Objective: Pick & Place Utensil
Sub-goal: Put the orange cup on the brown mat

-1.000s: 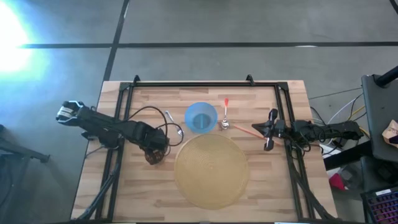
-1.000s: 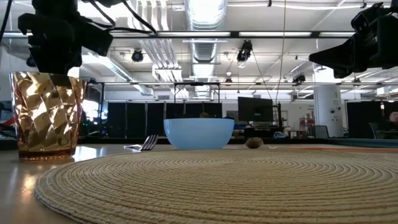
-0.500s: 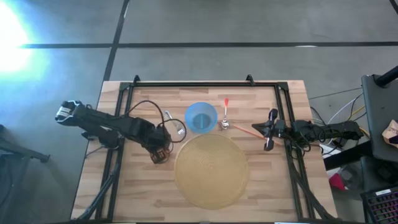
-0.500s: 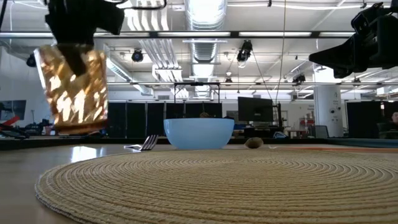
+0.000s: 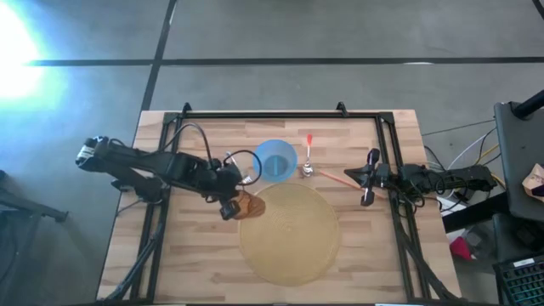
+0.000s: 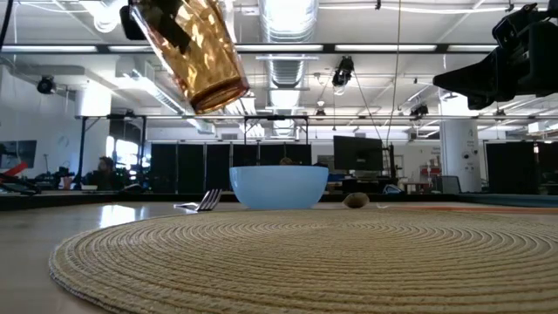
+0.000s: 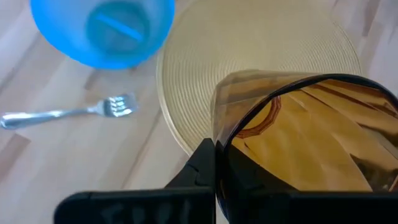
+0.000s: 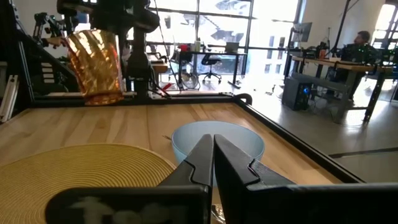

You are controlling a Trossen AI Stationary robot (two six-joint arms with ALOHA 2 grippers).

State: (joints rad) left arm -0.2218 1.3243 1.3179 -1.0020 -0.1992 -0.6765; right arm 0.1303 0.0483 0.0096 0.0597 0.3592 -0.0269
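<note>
My left gripper (image 5: 228, 206) is shut on an amber faceted cup (image 5: 247, 204), held in the air over the left rim of the round woven placemat (image 5: 289, 234). The cup shows high and tilted in the low view (image 6: 199, 52) and fills the lower right of the left wrist view (image 7: 311, 143). A silver fork (image 7: 68, 113) lies flat on the wood left of the blue bowl (image 5: 274, 160). A red-tipped spoon (image 5: 308, 157) and an orange-handled utensil (image 5: 335, 177) lie right of the bowl. My right gripper (image 5: 367, 180) waits shut at the table's right side. My left gripper holds the cup by its wall at the rim (image 7: 231, 134). One finger (image 7: 202, 165) lies outside the wall; the other seems to sit inside, seen dark through the amber plastic. The cup is lifted clear and tilted, its base (image 6: 218, 94) pointing down and toward the placemat.
The bowl stands just beyond the placemat's far edge (image 5: 285, 189). A black frame rail (image 5: 263, 114) runs along the table's far side and down both sides. Loose cables (image 5: 200, 140) loop off the left arm. Bare wood shows near the table's near-left corner (image 5: 170, 263).
My left gripper has lifted the cup from where it stood on the wood left of the placemat. It has carried the cup up and toward the table's right, over the placemat's left rim, and tipped it from upright to a slant. The right arm has kept still.
</note>
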